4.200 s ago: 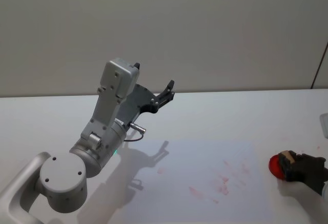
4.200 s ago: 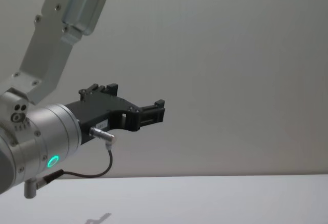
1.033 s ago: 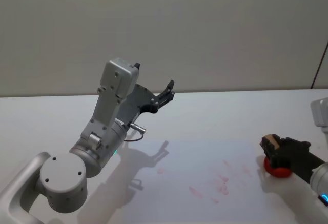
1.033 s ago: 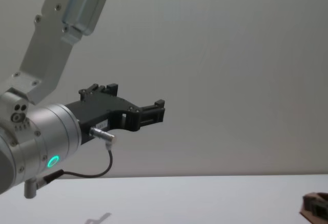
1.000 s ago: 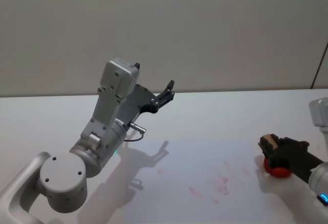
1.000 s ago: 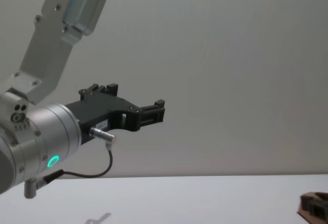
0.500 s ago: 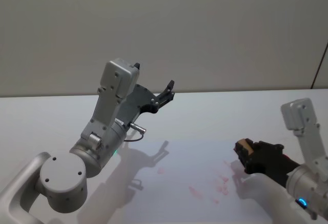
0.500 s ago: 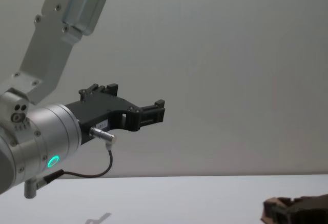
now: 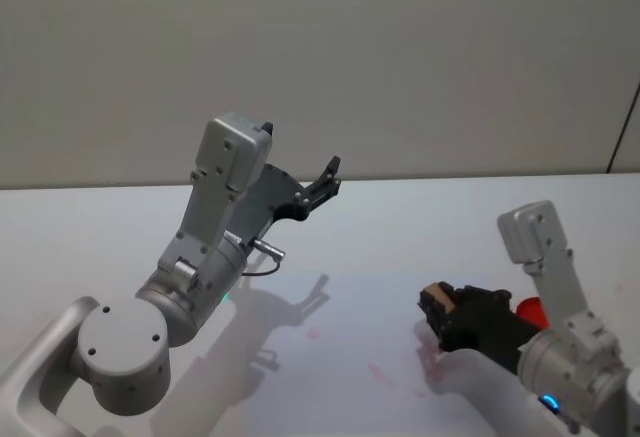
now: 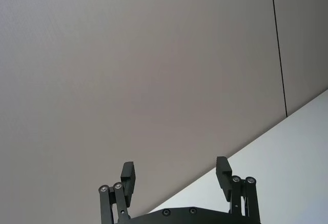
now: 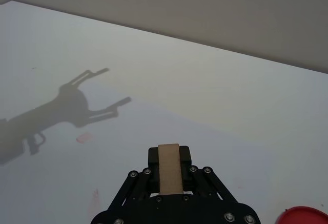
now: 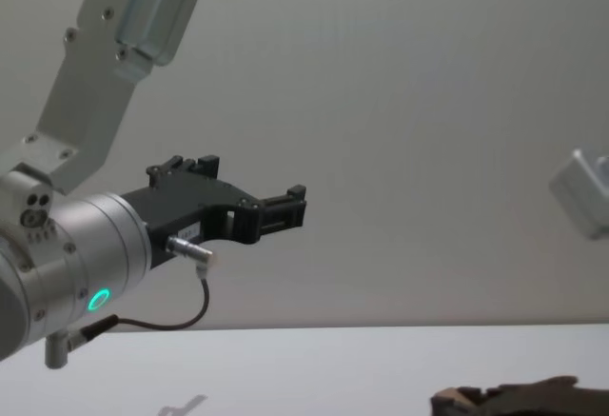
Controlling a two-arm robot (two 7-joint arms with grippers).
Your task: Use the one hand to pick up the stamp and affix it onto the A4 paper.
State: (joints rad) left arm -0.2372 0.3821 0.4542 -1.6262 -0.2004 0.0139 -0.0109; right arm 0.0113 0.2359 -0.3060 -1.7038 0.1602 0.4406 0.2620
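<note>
1. Right claw [image 9: 447, 313] is clenched on the stamp [image 9: 436, 302], with a finger on either side of its pale wooden handle (the handle's end shows between them in the right wrist view).
2. The stamp rides in that claw, low over the paper [image 9: 350, 302]. I cannot tell whether its face touches the sheet.
3. The paper lies under the claw and spreads ahead of it, toward the robot's left. Faint red marks [image 9: 378, 371] sit just ahead of the claw.
4. The red ink pad [image 9: 530, 309] is behind the claw, off toward the robot's right, resting on the surface [image 9: 420, 227].
5. Left claw [image 9: 330, 171] is raised well apart from the work, released with fingers spread, idle.
6. Risks, as I judge them:
   - A tilted descent would press one edge first and leave a partial print.
   - Any sideways drift while pressing would smear the print.
   - The sheet looks loose (nothing pins it), so it may shift under the press or lift with the stamp.
   - Landing on the red marks would muddle the new print.
   - The handle could slip between the fingers under downward force.
</note>
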